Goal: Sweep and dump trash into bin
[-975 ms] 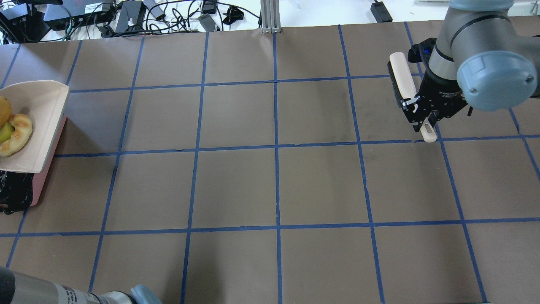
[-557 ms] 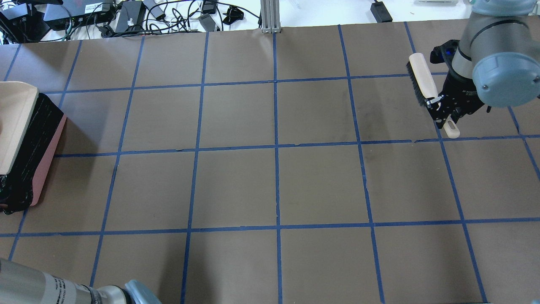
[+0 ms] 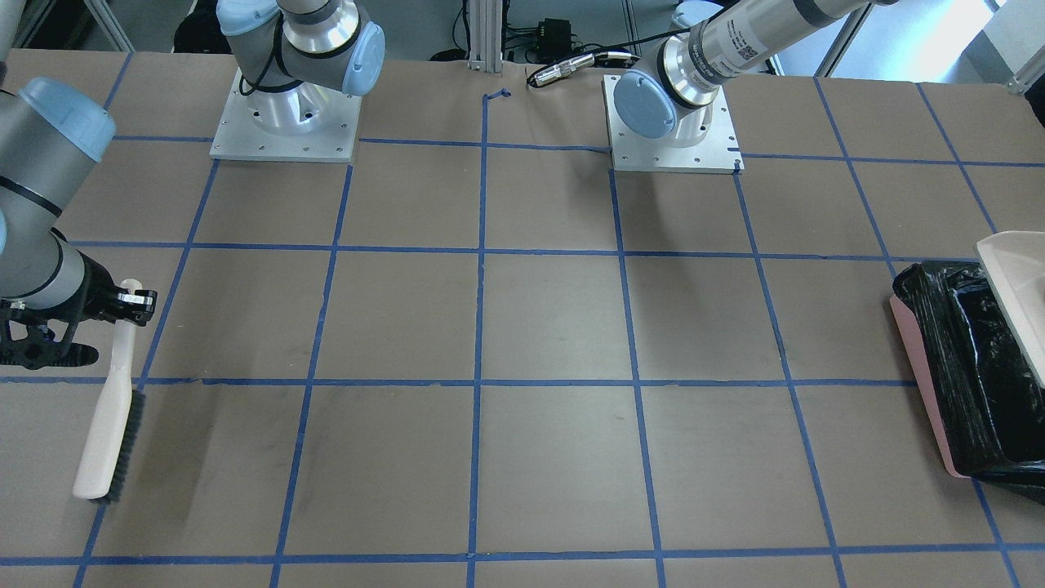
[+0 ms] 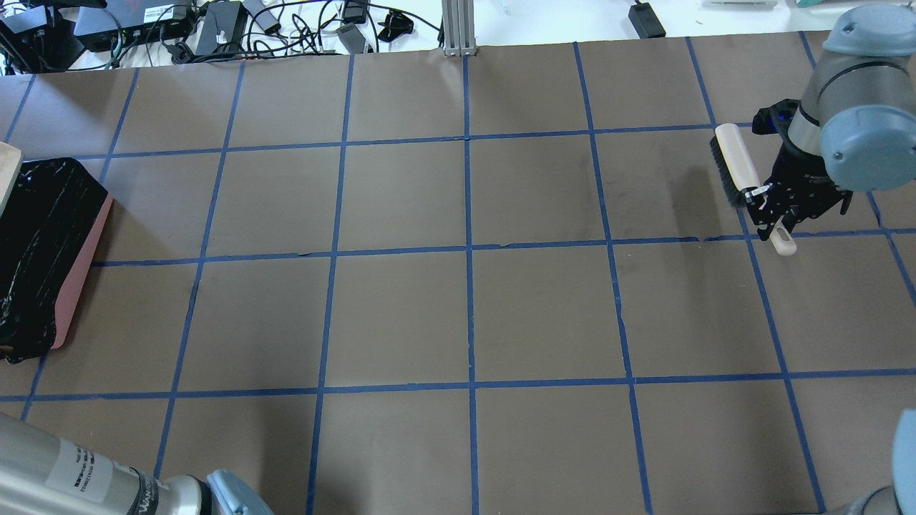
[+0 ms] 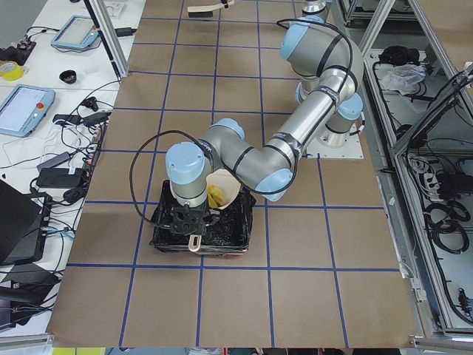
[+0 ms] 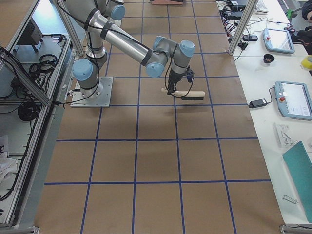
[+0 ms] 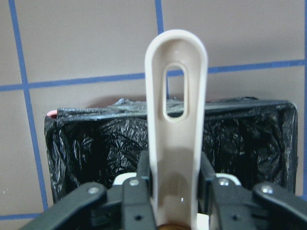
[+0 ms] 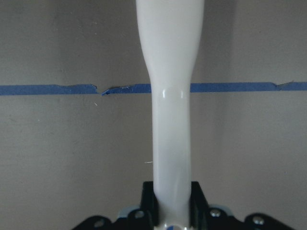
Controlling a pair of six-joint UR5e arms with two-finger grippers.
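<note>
The pink bin [image 4: 73, 286] sits at the left edge of the overhead view, and I can't make out what is in its black bag [image 7: 91, 143]. The left gripper [image 7: 175, 179] is clamped on the handle of the dustpan [image 5: 228, 191], which is held about level over the bin with yellow trash [image 5: 214, 197] inside. The right gripper [image 4: 769, 213] pinches the brush [image 4: 736, 159]. A second ago the pan covered the bin, and the brush was further left.

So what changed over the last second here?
The dustpan, in the left gripper, swung almost off the overhead view's left edge, so the trash it showed is gone from that view and the black liner of the bin lies uncovered. The right gripper carried the brush toward that view's right. Both grips and the bin's place stayed as they were.
</note>
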